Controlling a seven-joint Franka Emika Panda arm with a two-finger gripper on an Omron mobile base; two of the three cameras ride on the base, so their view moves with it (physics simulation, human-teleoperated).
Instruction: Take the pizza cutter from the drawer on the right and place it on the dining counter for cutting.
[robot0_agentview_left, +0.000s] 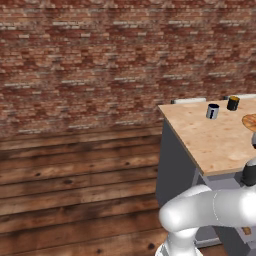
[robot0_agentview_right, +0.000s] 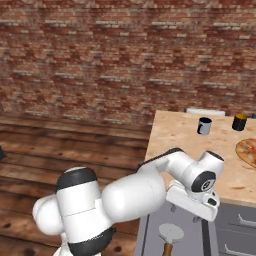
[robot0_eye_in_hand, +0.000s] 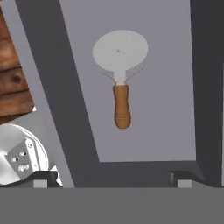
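Observation:
The pizza cutter (robot0_eye_in_hand: 120, 76) lies flat on the floor of the open drawer (robot0_eye_in_hand: 166, 109), its round grey wheel toward the top of the hand view and its orange-brown handle pointing down. My gripper (robot0_eye_in_hand: 112, 178) hangs open above it, clear of the tool, and both dark fingertips (robot0_eye_in_hand: 43, 177) stand wide apart with nothing between them. From the right base view, the hand (robot0_agentview_right: 193, 199) hovers over the pulled-out drawer (robot0_agentview_right: 152, 232) with the pizza cutter (robot0_agentview_right: 170, 235) just below it. The dining counter (robot0_agentview_right: 195, 150) with its light wood top stands directly above.
On the counter top (robot0_agentview_left: 210, 140) stand a blue-grey mug (robot0_agentview_left: 212, 111), a black cup (robot0_agentview_left: 233, 103) and a pizza (robot0_agentview_right: 247, 152) at the right edge. Shut drawers with silver handles (robot0_agentview_right: 245, 220) sit to the right. Wooden floor and a brick wall lie to the left.

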